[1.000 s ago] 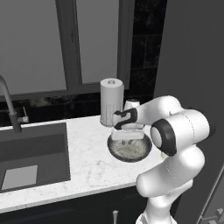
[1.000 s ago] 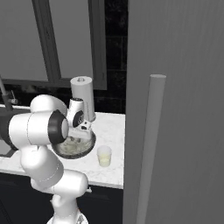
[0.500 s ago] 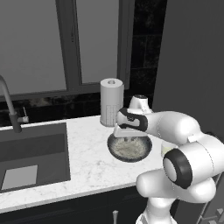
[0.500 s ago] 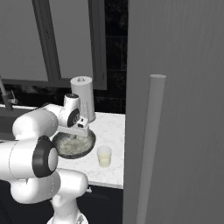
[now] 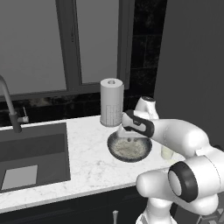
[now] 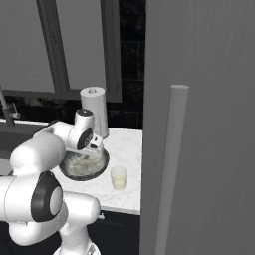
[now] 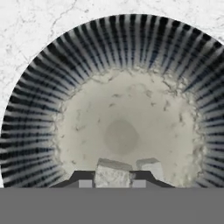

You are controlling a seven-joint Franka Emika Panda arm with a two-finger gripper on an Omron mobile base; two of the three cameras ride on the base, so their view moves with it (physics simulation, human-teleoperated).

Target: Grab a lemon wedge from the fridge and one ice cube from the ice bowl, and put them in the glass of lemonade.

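The ice bowl (image 5: 114,151) (image 6: 69,172) sits on the marble counter, dark ribbed rim (image 7: 43,83) and pale speckled inside. My gripper (image 5: 127,134) (image 6: 94,150) (image 7: 112,181) reaches down into it from above. In the hand view the fingertips (image 7: 85,179) are shut on a whitish ice cube (image 7: 113,171), and a second cube (image 7: 151,167) lies just beside it. The glass of lemonade (image 6: 118,178) (image 5: 166,152) stands to the right of the bowl, partly behind my arm in the left base view. The grey fridge (image 6: 209,114) stands shut at the right. The lemon wedge is out of view.
A tall white dotted cylinder (image 5: 111,102) (image 6: 94,110) stands right behind the bowl. A sink (image 5: 30,153) with a faucet (image 5: 9,103) lies to the left. The fridge's long bar handle (image 6: 170,169) is close to the glass's right.
The arm's elbow has swung down and outward and the hand has turned, while the gripper has stayed down at the bowl. The jaws have closed slightly on a cube.
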